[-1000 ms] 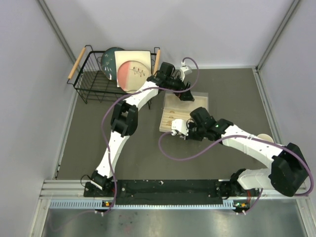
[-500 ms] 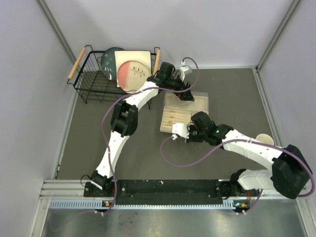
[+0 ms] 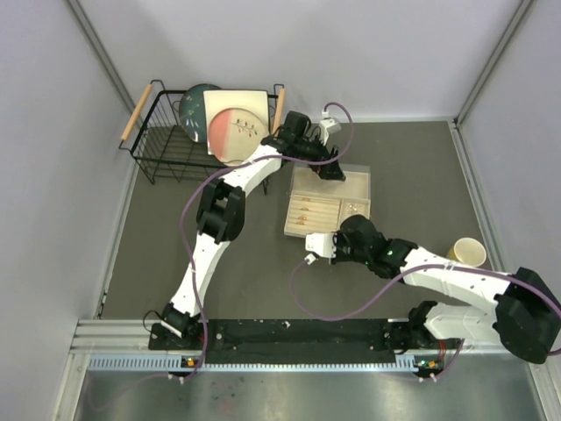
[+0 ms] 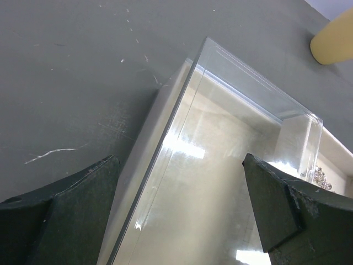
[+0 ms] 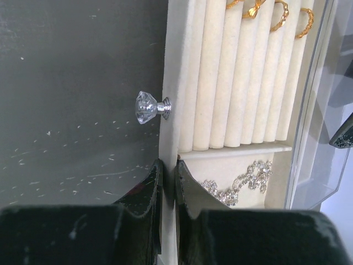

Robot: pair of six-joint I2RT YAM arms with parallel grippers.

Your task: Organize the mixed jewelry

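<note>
Hidden: in the top view the right arm covers the near edge of the jewelry box [image 3: 326, 208], and the pieces inside are too small to tell apart
Cut off: the gold rings [image 5: 268, 10] run off the top of the right wrist view
Box, left part: gold rings slotted between cream rolls [image 5: 231, 83]
Box, right compartment: rhinestone chain [image 5: 242, 182] lying loose
Left gripper [image 4: 181, 160]: spread wide at the box's far side, the clear lid [image 4: 237, 110] between its fingers; contact unclear
Right gripper [image 5: 168, 165]: pinched almost closed on the drawer front [image 5: 170, 66], just beside the crystal knob [image 5: 151, 106]
Wire basket [image 3: 166, 145]: far left, plates [image 3: 237, 123] standing in it
Cup [image 3: 467, 253]: right of the box, contents not visible
</note>
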